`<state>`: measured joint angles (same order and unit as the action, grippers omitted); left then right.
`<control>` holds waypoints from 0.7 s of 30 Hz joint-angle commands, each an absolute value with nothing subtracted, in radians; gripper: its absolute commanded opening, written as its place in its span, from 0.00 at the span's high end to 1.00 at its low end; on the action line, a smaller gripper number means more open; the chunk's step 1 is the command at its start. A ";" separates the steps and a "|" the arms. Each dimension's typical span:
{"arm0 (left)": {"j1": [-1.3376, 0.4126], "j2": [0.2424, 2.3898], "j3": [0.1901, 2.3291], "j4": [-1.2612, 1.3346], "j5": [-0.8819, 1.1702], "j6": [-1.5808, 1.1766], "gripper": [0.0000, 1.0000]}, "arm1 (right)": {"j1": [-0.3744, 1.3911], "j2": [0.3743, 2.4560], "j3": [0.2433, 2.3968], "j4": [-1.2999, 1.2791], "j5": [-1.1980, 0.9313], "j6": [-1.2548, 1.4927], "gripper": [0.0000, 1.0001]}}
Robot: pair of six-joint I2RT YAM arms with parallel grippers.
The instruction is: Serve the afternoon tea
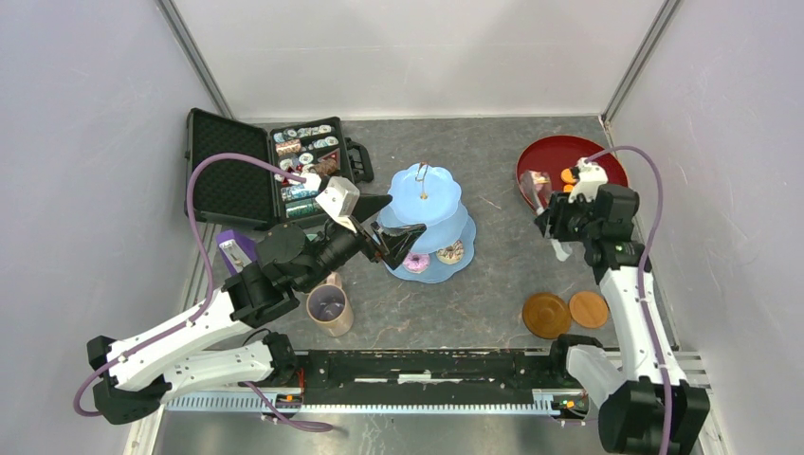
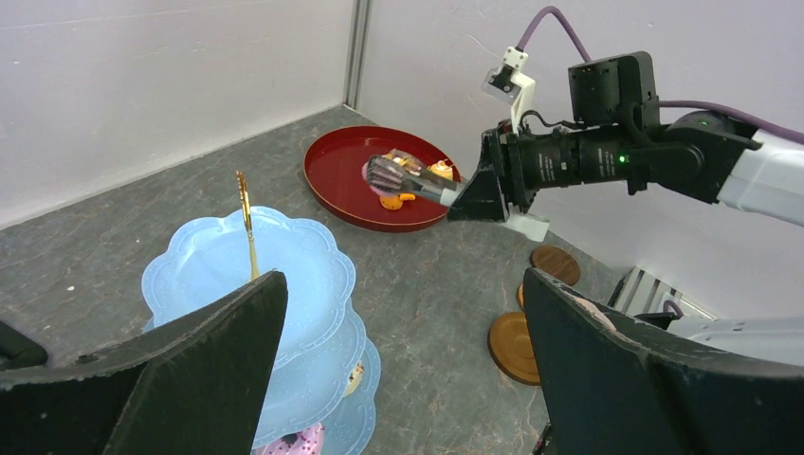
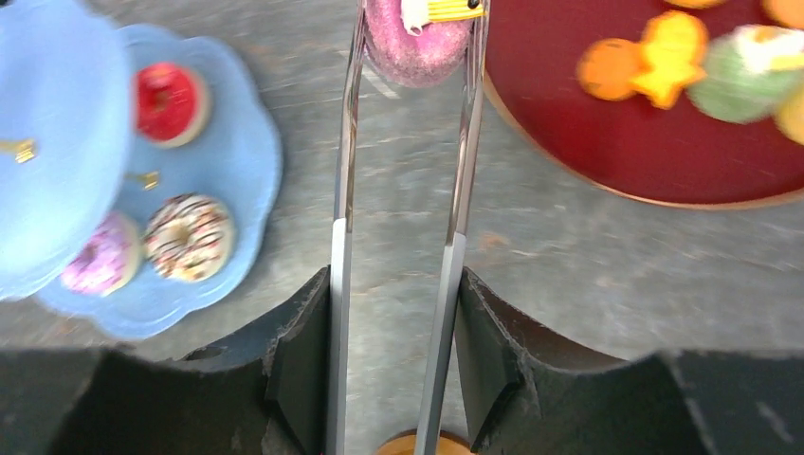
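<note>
Right end effector clamps tongs holding a pink cake at the nine-o'clock rim of the red tray; left end effector gapes empty at the eight-o'clock edge of the cake stand.

— Operator, can you read any writing from where you sit?

— No, you won't read anything here. The tins in the black case, behind your left tool, have printed lids, but the print is too small. The tongs clamped in your right tool show only plain metal.
</note>
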<state>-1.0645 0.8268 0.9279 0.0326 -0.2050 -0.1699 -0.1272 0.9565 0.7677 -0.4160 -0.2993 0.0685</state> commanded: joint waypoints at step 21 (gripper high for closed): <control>-1.071 0.819 0.940 0.060 -0.213 -0.130 0.00 | 0.308 1.002 0.708 -0.066 -0.489 0.303 0.71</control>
